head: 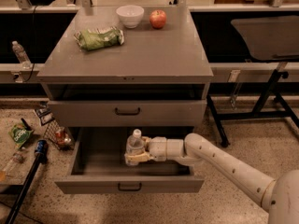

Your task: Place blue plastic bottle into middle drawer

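Observation:
The blue plastic bottle (pixel 135 145), clear with a white cap, stands upright inside the pulled-out middle drawer (pixel 131 185), near its middle. My gripper (pixel 132 155) reaches in from the right on a white arm and is shut on the bottle's lower body. The drawer's front panel carries a small black handle. The upper handled drawer (pixel 127 112) above it is closed.
On the cabinet top (pixel 140 55) lie a green bag (pixel 99 37), a white bowl (pixel 130 15) and a red apple (pixel 158 18). A small clear bottle (pixel 20 53) stands on the left ledge. Snack packets and a can (pixel 39 148) lie on the floor at left. A black stand's legs (pixel 261 101) are at right.

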Controlling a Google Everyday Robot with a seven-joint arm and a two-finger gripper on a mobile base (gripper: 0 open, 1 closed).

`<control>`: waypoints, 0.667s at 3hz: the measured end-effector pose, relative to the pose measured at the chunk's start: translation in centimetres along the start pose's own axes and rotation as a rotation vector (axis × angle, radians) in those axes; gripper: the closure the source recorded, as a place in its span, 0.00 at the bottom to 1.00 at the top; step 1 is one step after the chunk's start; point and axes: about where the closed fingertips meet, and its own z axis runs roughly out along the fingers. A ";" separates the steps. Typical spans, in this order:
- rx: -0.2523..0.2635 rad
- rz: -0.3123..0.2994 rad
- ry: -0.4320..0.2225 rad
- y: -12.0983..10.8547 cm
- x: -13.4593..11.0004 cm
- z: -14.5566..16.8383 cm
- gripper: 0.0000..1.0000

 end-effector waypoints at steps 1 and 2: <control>-0.014 -0.063 0.008 -0.9 3.2 0.9 0.75; -0.018 -0.092 0.033 -1.4 4.7 1.2 0.52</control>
